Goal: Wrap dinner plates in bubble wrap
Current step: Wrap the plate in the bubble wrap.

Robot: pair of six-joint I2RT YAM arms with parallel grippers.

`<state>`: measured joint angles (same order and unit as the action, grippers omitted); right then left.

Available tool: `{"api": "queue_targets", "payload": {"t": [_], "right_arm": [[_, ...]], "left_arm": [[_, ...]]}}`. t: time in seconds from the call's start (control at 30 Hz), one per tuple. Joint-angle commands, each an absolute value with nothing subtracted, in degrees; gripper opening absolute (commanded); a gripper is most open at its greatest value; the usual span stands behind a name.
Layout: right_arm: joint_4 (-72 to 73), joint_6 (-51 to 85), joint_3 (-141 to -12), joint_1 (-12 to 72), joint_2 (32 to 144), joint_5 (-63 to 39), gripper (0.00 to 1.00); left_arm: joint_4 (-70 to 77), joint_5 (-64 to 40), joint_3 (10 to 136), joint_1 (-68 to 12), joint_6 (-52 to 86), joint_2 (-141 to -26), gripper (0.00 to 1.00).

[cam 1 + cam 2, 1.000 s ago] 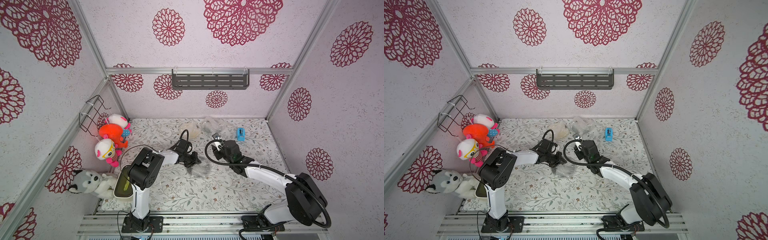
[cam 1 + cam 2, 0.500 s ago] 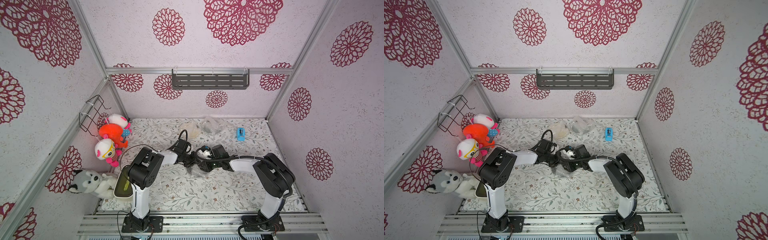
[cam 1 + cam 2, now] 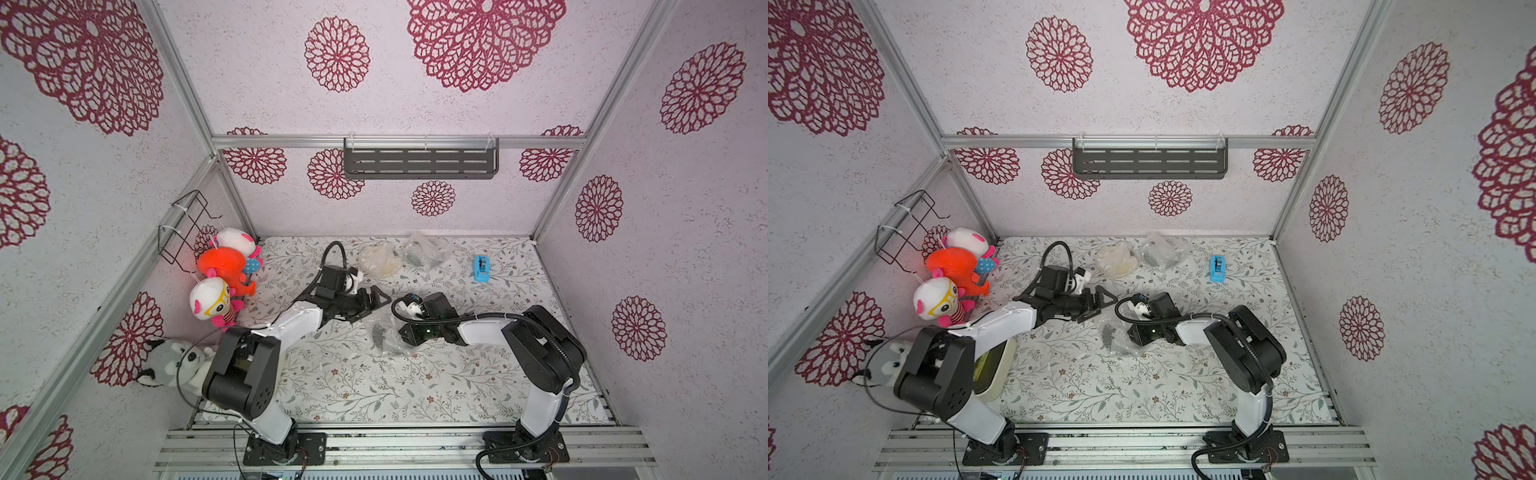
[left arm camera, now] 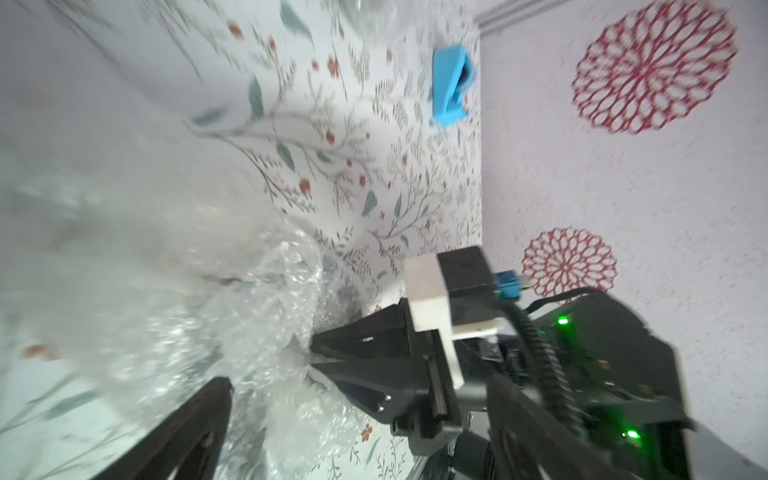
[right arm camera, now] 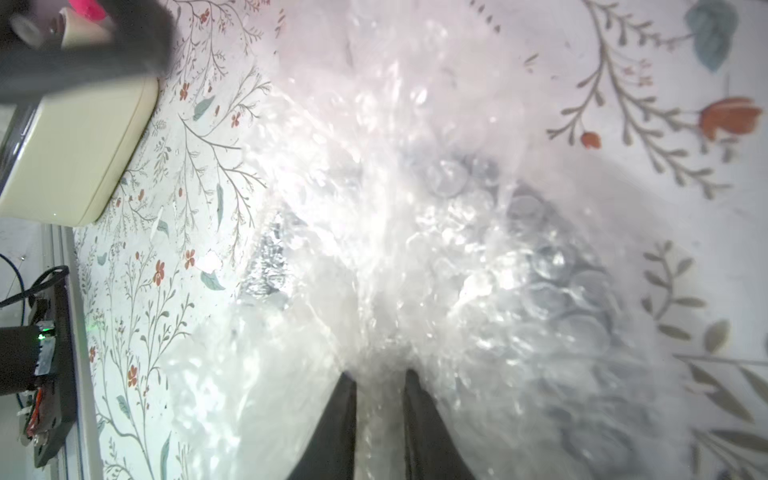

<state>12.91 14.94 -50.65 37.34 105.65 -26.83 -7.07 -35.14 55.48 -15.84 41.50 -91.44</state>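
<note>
Mid-table, a crumpled bundle of bubble wrap [image 3: 392,347] lies on the floral table [image 3: 415,395], with a dark plate [image 3: 379,336] showing dimly through it; which of the dark plates it is cannot be told. On the bundle's side toward the right arm, the right gripper [image 3: 406,332] reaches in low. The right wrist view shows its two fingers [image 5: 336,419] drawn close, with a fold of the wrap between them but not yet pinched. Just beyond the bundle, toward the back wall, the left gripper [image 3: 376,305] has its jaws spread wide and empty; the blurred left wrist view does not show whether a fingertip touches the plastic. Near the back edge two more wrapped bundles sit side by side, a cream plate [image 3: 379,262] and a darker bundle [image 3: 422,253]. A blue tape dispenser [image 3: 482,269] stands near them toward the right wall, well apart from both grippers. A cream tub [image 3: 996,365] rests by the left arm's base, and plush toys [image 3: 220,270] sit along the left wall
</note>
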Motion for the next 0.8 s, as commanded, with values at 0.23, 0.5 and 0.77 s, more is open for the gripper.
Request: {"api": "queue_targets", "payload": {"t": [0.23, 0.5, 0.77], "right_arm": [[6.36, 18.06, -48.04, 37.71, 107.14, -21.45, 0.22], [6.49, 18.12, -48.45, 37.66, 106.71, -20.82, 0.21], [6.14, 18.04, -48.87, 37.71, 106.68, -20.58, 0.20]], "left_arm": [[-13.89, -35.75, 68.05, -7.30, 24.06, -109.97, 0.96], [-18.41, -45.29, 76.62, -7.51, 13.93, -122.68, 0.83], [-16.88, -47.89, 80.65, -8.22, 12.75, -127.87, 0.54]]}}
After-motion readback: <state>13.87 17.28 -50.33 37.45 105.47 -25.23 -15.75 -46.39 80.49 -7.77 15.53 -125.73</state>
